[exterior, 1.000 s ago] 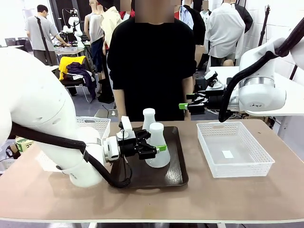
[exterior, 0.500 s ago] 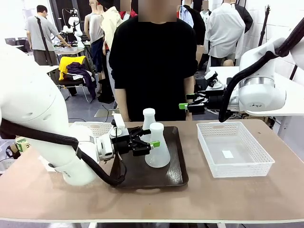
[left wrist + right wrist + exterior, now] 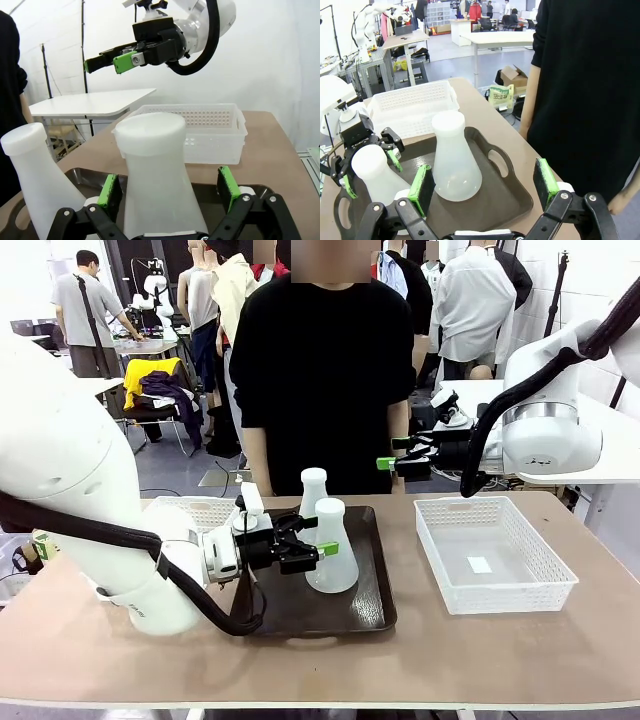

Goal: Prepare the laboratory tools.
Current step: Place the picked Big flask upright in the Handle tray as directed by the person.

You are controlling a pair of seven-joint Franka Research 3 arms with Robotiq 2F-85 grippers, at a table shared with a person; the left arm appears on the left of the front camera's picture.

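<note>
Front view: both flasks stand on the tray (image 3: 370,612). Left gripper (image 3: 306,543) straddles the near flask (image 3: 333,562), jaws spread and apart from it, probably lined up to grasp. Right gripper (image 3: 387,462) hangs open above, seemingly waiting. Right wrist view looks down into the tray at the far flask (image 3: 455,157).

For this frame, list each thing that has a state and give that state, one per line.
Left gripper: open, fingers either side of the near flask's body.
Right gripper: open, raised above the table, holding nothing.
Near flask: upright on the tray, not yet gripped.
Far flask: upright on the tray, untouched.
Tray: flat on the table, carrying both flasks.
Right basket: upright; a small white slip lies inside.
Left basket: seemingly empty.
</note>
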